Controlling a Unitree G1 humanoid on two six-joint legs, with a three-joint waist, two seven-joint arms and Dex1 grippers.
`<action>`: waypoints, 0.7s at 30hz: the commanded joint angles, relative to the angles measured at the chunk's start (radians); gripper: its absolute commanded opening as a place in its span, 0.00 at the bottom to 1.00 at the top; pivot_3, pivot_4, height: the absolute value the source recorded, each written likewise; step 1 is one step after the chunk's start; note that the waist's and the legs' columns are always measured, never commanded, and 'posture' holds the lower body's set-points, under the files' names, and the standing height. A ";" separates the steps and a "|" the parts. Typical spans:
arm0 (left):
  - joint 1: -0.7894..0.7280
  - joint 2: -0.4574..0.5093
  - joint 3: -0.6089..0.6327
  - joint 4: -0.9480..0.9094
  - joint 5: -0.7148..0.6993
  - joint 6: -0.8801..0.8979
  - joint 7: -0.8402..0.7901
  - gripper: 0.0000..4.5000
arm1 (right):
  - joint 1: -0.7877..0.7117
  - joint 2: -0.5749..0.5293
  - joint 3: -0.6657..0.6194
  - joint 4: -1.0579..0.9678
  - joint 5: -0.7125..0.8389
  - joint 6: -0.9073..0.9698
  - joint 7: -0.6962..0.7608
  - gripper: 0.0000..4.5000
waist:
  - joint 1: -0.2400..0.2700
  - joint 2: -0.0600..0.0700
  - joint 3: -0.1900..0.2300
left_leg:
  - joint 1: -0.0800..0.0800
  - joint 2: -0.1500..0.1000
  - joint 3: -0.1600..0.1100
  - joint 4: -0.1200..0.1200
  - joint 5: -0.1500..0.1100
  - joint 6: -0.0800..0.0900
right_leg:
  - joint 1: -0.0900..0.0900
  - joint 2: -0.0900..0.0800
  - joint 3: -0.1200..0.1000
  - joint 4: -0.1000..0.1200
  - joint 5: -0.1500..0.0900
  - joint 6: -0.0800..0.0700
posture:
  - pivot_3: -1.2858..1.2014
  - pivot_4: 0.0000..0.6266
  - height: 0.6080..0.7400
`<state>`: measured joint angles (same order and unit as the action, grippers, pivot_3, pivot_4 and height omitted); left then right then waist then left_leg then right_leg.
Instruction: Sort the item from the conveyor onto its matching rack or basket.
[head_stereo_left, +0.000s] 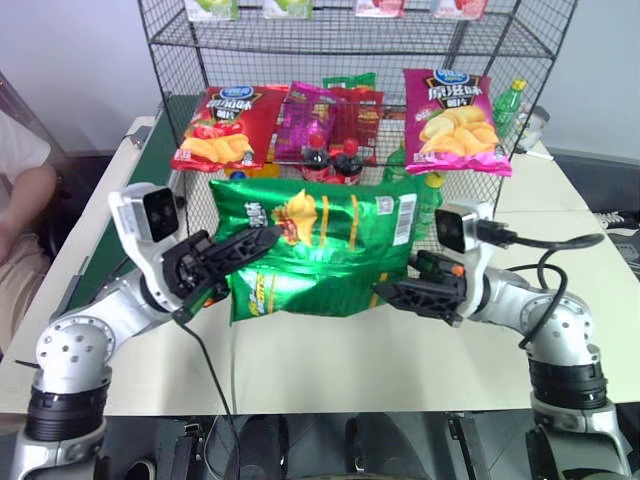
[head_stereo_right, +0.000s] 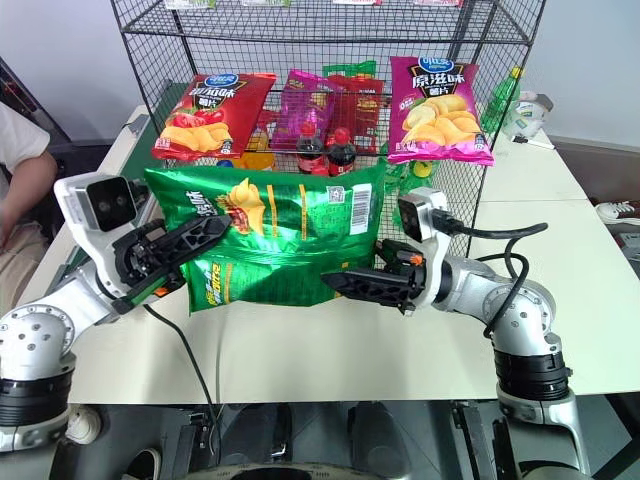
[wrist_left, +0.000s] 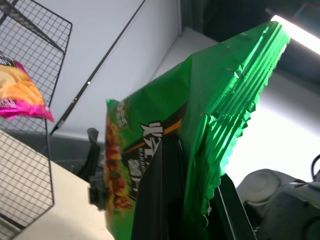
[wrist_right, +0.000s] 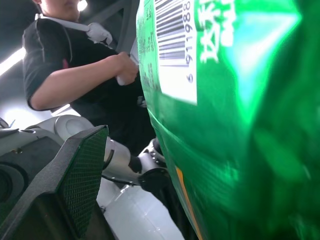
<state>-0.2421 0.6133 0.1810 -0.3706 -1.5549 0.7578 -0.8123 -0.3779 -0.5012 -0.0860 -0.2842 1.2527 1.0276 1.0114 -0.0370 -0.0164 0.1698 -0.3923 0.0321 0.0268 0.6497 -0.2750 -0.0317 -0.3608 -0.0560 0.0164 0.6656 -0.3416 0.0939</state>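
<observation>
Green crisp bag (head_stereo_left: 318, 245) held in air above desk (head_stereo_left: 330, 370), in front of black wire rack (head_stereo_left: 345, 40). Left wrist view: left gripper (wrist_left: 192, 210) fingers clamped on bag's crimped edge. Right wrist view: barcode, person in black behind. Right gripper (head_stereo_right: 345, 283) fingers spread wide at bag's lower right corner; contact unclear.

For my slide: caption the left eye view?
Left hand pinches green crisp bag before the wire rack.
</observation>
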 joint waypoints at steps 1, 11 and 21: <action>-0.004 -0.023 0.002 -0.016 0.047 -0.005 -0.018 0.02 | -0.013 -0.003 0.031 -0.046 -0.016 -0.008 0.013 1.00 | 0.000 0.000 0.000 | 0.000 0.000 0.000 0.000 0.000 0.000 | 0.000 0.000 0.000 0.000 0.000 0.000 | 0.52 0.24 0.99; 0.046 -0.051 0.036 -0.016 0.143 -0.021 -0.062 0.00 | -0.010 -0.037 0.085 -0.024 -0.115 -0.041 0.065 0.73 | 0.002 0.000 0.000 | 0.000 0.000 0.000 0.000 0.000 0.000 | 0.000 0.000 0.000 0.000 0.000 0.000 | 0.52 0.24 0.99; 0.070 -0.015 0.073 -0.001 0.193 -0.004 -0.068 0.12 | 0.001 -0.053 0.088 0.006 -0.211 -0.102 0.092 0.01 | 0.001 0.000 0.000 | 0.000 0.000 0.000 0.000 0.000 0.000 | 0.000 -0.001 0.000 0.000 0.000 0.000 | 0.52 0.24 0.99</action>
<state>-0.1724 0.5792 0.2137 -0.3641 -1.3727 0.7579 -0.8715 -0.3753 -0.5419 0.0149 -0.2690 1.0528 0.9494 1.0892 -0.0358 -0.0165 0.1699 -0.3926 0.0322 0.0267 0.6493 -0.2750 -0.0317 -0.3612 -0.0565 0.0165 0.6652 -0.3417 0.0939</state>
